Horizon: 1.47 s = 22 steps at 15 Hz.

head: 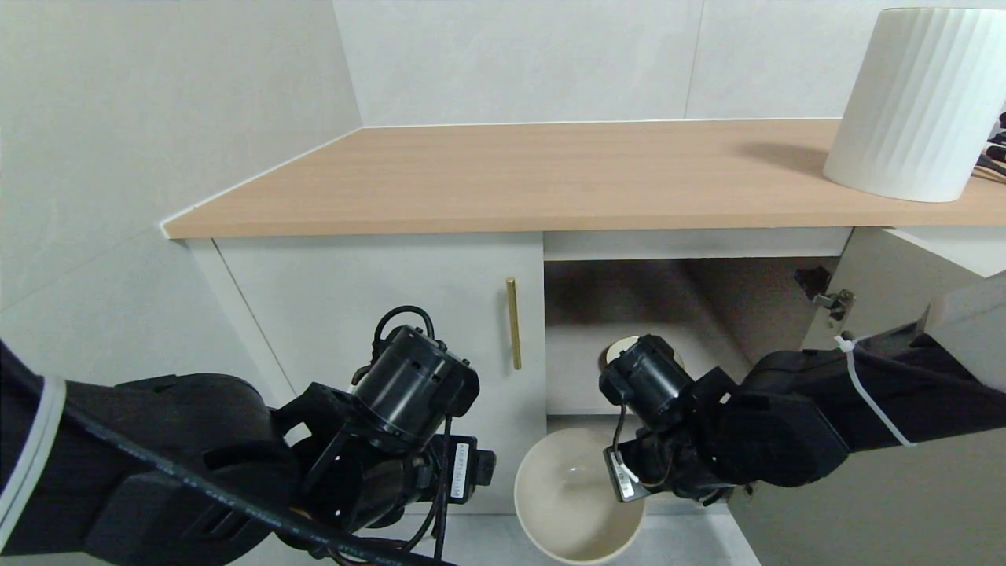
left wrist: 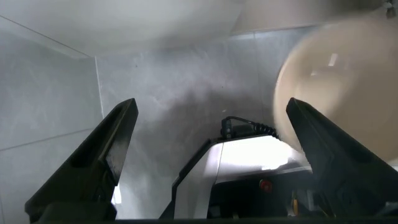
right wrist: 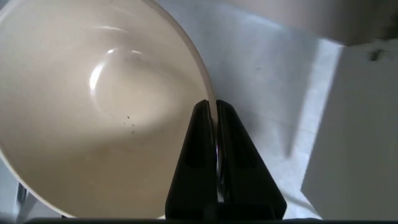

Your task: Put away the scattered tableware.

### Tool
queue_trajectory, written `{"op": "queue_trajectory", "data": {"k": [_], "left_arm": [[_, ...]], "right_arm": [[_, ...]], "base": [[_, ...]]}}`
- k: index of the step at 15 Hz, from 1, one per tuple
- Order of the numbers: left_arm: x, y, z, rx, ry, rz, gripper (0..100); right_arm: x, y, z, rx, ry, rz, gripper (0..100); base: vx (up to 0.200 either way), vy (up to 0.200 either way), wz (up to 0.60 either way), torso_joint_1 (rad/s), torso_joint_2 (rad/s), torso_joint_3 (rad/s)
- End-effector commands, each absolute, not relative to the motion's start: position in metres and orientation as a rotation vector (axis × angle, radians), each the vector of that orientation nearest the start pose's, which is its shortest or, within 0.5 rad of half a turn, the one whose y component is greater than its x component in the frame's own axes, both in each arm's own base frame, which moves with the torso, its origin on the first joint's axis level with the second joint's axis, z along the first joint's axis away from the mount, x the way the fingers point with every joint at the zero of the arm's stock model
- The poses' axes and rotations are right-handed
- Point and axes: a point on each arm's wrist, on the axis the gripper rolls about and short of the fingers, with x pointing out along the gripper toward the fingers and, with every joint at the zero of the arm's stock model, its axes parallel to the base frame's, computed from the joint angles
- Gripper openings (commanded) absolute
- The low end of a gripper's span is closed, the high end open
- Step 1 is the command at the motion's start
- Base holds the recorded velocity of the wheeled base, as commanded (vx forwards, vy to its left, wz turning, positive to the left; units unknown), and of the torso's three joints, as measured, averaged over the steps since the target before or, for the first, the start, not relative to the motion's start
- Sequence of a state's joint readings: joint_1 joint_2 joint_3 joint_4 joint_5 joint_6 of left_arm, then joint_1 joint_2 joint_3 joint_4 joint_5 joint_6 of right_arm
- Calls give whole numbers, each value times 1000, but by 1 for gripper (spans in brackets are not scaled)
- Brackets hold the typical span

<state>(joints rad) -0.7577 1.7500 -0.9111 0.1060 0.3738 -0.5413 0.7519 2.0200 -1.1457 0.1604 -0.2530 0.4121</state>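
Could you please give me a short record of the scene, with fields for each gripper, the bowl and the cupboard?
bowl: cream, empty, held before the open cupboard
right gripper: shut on the bowl's rim
left gripper: open, empty
doors: right door open, left door shut
countertop: white ribbed cylinder standing on it

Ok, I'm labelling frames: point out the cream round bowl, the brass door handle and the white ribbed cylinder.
cream round bowl [head: 562, 495]: head view, inner wall.
brass door handle [head: 512, 322]: head view, mid-bar.
white ribbed cylinder [head: 916, 102]: head view, side wall.
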Motion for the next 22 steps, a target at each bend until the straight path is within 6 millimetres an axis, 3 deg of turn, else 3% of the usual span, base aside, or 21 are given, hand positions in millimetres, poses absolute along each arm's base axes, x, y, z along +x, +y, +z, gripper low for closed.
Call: {"op": "queue_trajectory", "data": {"k": [1, 4, 8, 15, 22], "left_arm": [[212, -190, 136, -1, 853, -127, 100], [212, -189, 136, -2, 850, -127, 100], [212, -189, 138, -5, 846, -128, 100], [212, -189, 138, -6, 846, -127, 100], [213, -189, 137, -5, 847, -126, 100]], "right_arm": [[280, 223, 92, -107, 973, 172, 0], [306, 203, 79, -53, 981, 58, 0], [343, 180, 79, 114, 884, -42, 0], [390, 161, 87, 379, 762, -167, 0], [431, 140, 66, 450, 704, -237, 0]], "base": [[0, 0, 0, 0, 0, 0], [0, 0, 0, 0, 0, 0], [0, 0, 0, 0, 0, 0], [0, 0, 0, 0, 0, 0], [0, 0, 0, 0, 0, 0]]}}
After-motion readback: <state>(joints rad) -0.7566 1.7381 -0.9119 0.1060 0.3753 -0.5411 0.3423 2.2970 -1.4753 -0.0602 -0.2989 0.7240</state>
